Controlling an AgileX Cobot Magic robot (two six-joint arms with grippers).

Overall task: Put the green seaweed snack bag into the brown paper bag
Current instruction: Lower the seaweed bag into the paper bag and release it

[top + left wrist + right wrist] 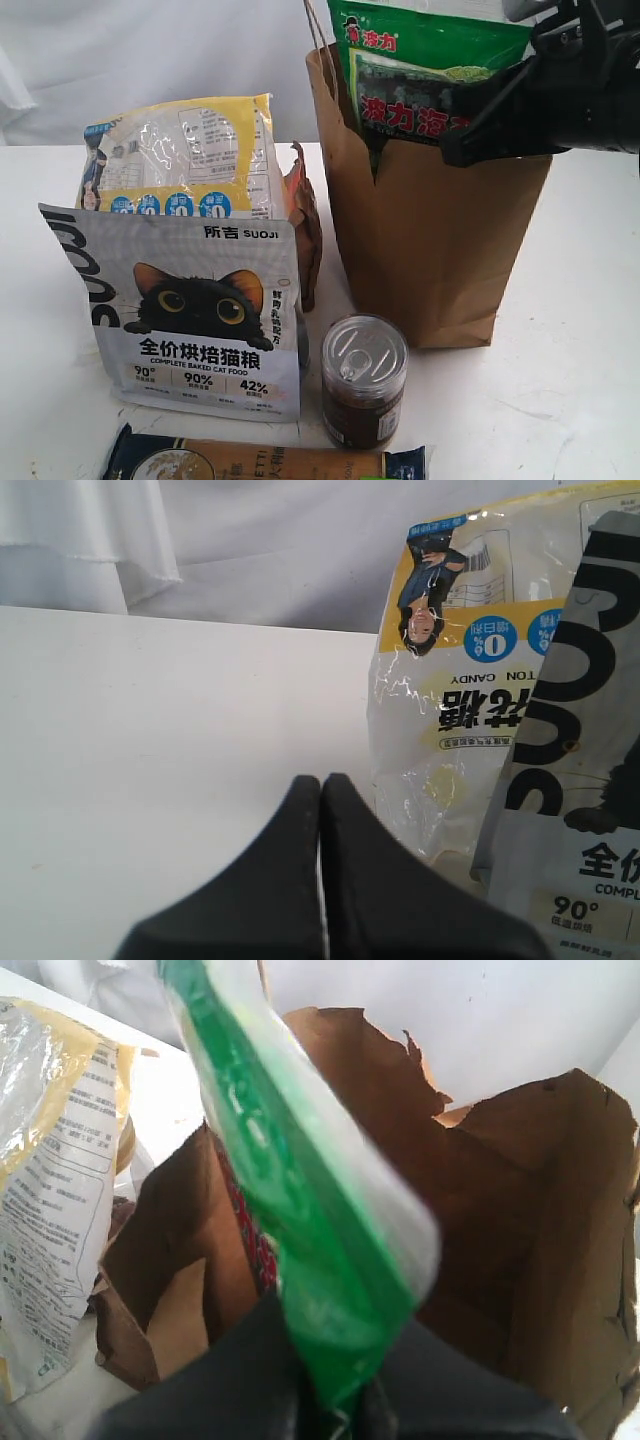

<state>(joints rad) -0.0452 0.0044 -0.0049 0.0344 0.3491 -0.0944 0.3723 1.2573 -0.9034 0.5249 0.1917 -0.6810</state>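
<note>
The left gripper (321, 790) is made of two smooth black plastic fingers (260, 880). Each one is shaped like a wedge, wide at the base and thin at the tip. Their skin is dull, not shiny, and a thin pale line runs between them. The right gripper (458, 135) is black too. It has a long flat finger with straight edges and a blunt end. Behind it, the black boxy right arm (590, 100) looks thick and chunky. Thin dark lines near its top may be cables, but they are too small to be sure. Seen up close, this gripper (335, 1415) looks dark grey and blurry.
</note>
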